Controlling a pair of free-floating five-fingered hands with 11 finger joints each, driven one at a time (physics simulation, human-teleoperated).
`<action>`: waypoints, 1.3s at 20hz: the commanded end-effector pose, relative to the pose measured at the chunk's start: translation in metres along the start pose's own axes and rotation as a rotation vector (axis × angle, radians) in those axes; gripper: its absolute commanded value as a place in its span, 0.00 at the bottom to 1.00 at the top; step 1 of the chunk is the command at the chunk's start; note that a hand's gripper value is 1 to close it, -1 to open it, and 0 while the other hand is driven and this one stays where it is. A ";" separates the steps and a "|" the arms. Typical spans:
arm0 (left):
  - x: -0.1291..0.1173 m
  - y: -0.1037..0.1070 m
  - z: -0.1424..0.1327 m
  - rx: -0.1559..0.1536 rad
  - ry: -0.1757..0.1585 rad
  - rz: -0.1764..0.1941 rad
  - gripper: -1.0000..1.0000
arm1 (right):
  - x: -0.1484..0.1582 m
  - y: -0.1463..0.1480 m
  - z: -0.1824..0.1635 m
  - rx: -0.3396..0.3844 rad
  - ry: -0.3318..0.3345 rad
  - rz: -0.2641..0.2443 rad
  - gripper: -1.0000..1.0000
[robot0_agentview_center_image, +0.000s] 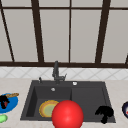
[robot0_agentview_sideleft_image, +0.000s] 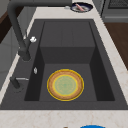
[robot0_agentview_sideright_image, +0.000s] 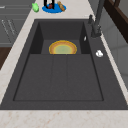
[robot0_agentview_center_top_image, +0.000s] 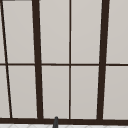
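Window (robot0_agentview_center_top_image: 53, 32): takes up nearly the whole frame; pale grey-white panes, flat and featureless.
Vertical bars: two thick dark brown ones, one left of centre (robot0_agentview_center_top_image: 37, 60), one right of centre (robot0_agentview_center_top_image: 102, 60); both run from the top edge down to the sill.
Thin mullions: one at centre (robot0_agentview_center_top_image: 69, 50), one near the left edge (robot0_agentview_center_top_image: 7, 75), the latter slightly slanted.
Horizontal rail (robot0_agentview_center_top_image: 55, 64): thin, dark, crosses the panes about mid-height.
Sill (robot0_agentview_center_top_image: 75, 121): dark brown band along the bottom.
Tiled wall (robot0_agentview_center_top_image: 25, 126): pale strip just under the sill, faint diagonal pattern.
Faucet tip (robot0_agentview_center_top_image: 55, 122): dark grey, upright, at bottom centre, overlapping the sill.
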 end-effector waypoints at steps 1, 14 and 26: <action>0.005 -0.003 -0.001 -0.023 -0.050 -0.030 1.00 | 0.000 0.000 0.000 0.000 0.000 0.000 0.50; 0.040 0.054 -0.072 -0.029 0.013 -0.009 1.00 | 0.000 0.000 0.000 0.000 0.000 0.000 0.50; 0.068 0.087 -0.151 -0.041 0.056 0.006 1.00 | 0.000 0.000 0.000 0.000 0.000 0.000 0.50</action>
